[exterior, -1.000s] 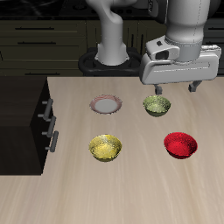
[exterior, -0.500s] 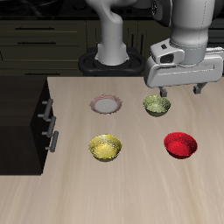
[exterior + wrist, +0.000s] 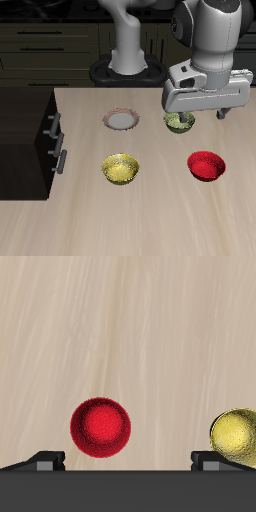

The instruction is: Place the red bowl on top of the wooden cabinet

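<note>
The red bowl (image 3: pixel 207 165) sits upright on the light wooden table, toward the front edge. It also shows in the wrist view (image 3: pixel 100 425), between my two fingertips and a little ahead of them. My gripper (image 3: pixel 200 114) hangs open and empty above the table, behind the red bowl and over the olive-green bowl (image 3: pixel 178 122). The wooden cabinet (image 3: pixel 28 130) is a dark box with silver bar handles at the side of the table, far from the gripper.
A yellow textured bowl (image 3: pixel 120 168) sits near the middle front and shows in the wrist view (image 3: pixel 236 436). A white plate with a pink rim (image 3: pixel 121 119) lies farther back. The robot base (image 3: pixel 128 62) stands at the table's back.
My gripper has moved down and toward the front, and now partly covers the olive-green bowl. The bowls and plate have not moved.
</note>
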